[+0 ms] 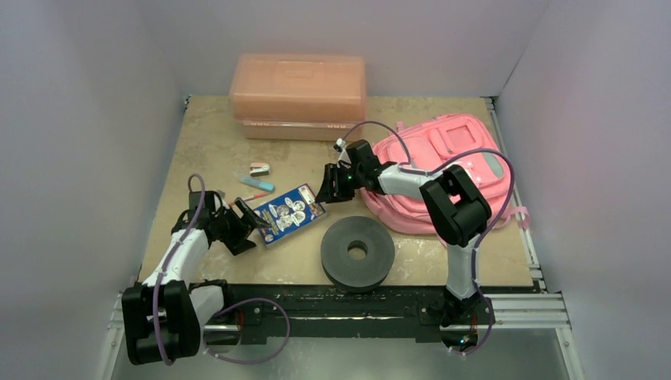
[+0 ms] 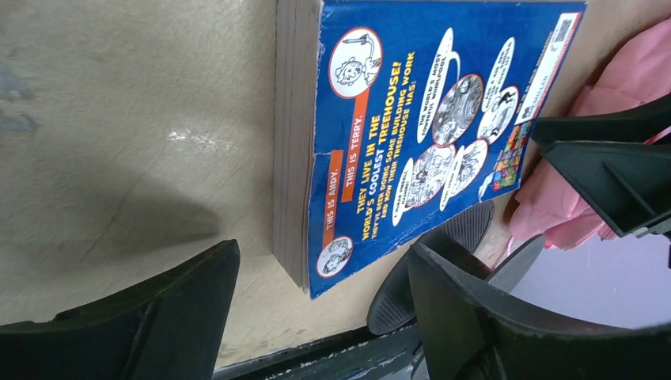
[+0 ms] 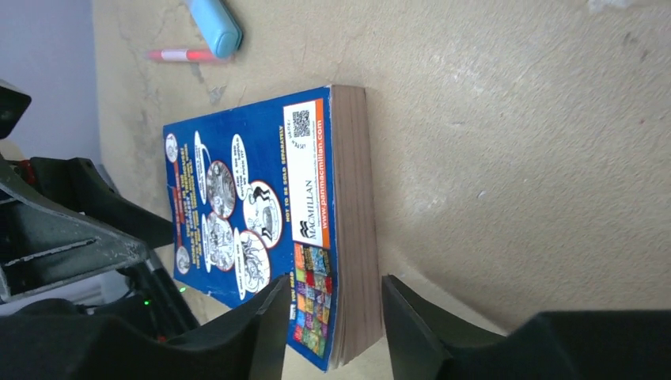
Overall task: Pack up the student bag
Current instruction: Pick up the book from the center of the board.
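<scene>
The pink student bag (image 1: 451,170) lies at the right of the table; an edge of it shows in the left wrist view (image 2: 625,79). A blue paperback book (image 1: 289,212) lies flat between the two grippers. My left gripper (image 1: 249,226) is open at the book's near-left corner, which sits just ahead of its jaws (image 2: 316,317). My right gripper (image 1: 332,186) is open at the book's near-right corner. In the right wrist view that corner of the book (image 3: 253,214) lies between the jaws of the gripper (image 3: 336,332), with small gaps on both sides.
A salmon-pink plastic box (image 1: 299,93) stands at the back. A black roll (image 1: 358,252) lies near the front edge, right of the book. A blue highlighter (image 1: 258,184), a pink pen (image 3: 178,55) and a small stapler-like item (image 1: 259,169) lie left of the book.
</scene>
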